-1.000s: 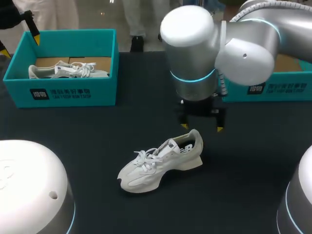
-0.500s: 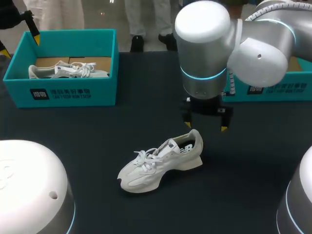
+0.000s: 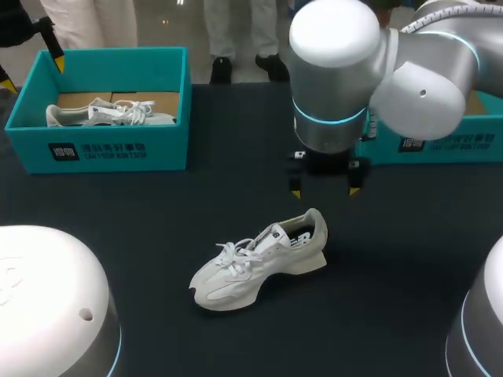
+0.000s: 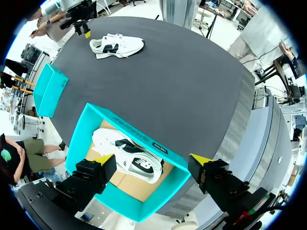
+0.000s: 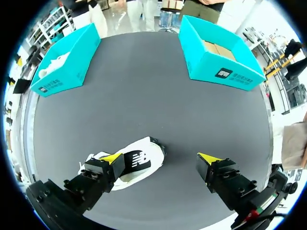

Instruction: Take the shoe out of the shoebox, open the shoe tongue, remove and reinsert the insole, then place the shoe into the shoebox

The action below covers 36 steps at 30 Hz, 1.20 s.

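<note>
The left shoebox (image 3: 98, 149) carries a black square logo on its front wall, with two short lines of dark print beside it, too small to make out. The right shoebox (image 3: 448, 143) bears the same kind of black logo and dark print on its front wall, equally unreadable. The shoe (image 3: 259, 263) on the table has a letter emblem on its side, white on a dark panel in the right wrist view. The second shoe (image 3: 110, 115), inside the left shoebox, shows a like emblem.

Matt table (image 3: 118, 212), cloth shoe (image 3: 259, 263)
</note>
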Each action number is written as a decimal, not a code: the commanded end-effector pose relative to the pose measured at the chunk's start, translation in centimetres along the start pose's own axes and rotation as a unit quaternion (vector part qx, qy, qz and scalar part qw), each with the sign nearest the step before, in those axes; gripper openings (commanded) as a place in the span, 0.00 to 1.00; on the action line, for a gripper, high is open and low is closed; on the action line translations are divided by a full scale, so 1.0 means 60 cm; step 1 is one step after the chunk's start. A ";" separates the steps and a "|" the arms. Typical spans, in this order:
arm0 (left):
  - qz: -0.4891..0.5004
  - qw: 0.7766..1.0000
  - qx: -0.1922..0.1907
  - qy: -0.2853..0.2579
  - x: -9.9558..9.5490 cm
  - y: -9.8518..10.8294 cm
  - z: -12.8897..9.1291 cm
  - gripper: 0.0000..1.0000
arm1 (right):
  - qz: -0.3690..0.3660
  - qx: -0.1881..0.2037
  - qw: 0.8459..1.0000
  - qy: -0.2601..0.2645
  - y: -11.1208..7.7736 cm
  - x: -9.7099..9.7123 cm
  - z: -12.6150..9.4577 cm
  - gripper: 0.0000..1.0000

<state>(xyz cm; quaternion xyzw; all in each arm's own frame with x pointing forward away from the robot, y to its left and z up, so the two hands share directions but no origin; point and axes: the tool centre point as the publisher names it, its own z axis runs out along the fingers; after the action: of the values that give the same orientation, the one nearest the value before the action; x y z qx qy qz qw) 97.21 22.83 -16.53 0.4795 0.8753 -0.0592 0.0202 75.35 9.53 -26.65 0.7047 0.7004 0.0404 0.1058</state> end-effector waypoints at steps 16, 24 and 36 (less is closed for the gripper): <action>0.000 1.000 -0.001 0.000 0.002 -0.001 0.000 1.00 | -0.353 0.000 0.935 0.042 0.009 -0.040 0.001 1.00; 0.000 1.000 -0.001 0.000 0.002 -0.001 0.000 1.00 | -0.353 0.000 0.935 0.042 0.009 -0.040 0.001 1.00; 0.000 1.000 -0.001 0.000 0.002 -0.001 0.000 1.00 | -0.555 -0.123 0.803 0.179 0.024 -0.086 0.008 1.00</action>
<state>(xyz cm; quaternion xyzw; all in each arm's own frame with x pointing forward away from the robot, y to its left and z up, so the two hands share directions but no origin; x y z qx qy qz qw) 97.21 22.83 -16.53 0.4795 0.8753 -0.0592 0.0202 77.21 6.90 -25.75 0.2702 0.9570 0.0710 0.0777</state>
